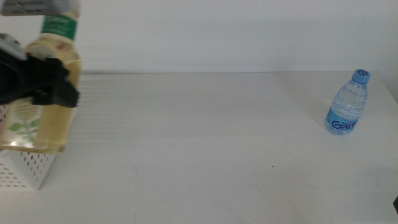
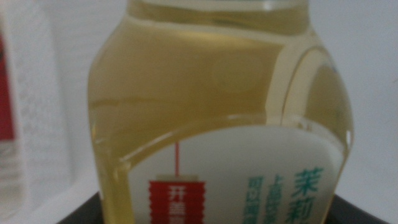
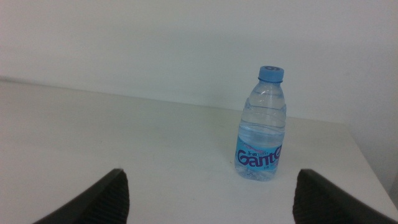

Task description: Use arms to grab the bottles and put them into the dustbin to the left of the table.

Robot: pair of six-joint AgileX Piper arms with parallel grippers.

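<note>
Left gripper pinches the tea bottle above the dustbin; right gripper, fingers spread, faces the water bottle standing on the surface.

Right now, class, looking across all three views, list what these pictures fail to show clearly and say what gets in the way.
- Dustbin, middle view: only a perforated corner shows; the yellow tea bottle and picture edge hide its inside.
- Left gripper, left wrist view: the tea bottle fills the frame, hiding its fingertips.
- Water bottle, right wrist view: small print is too tiny.
- Right gripper: cut off by the bottom edge.
</note>
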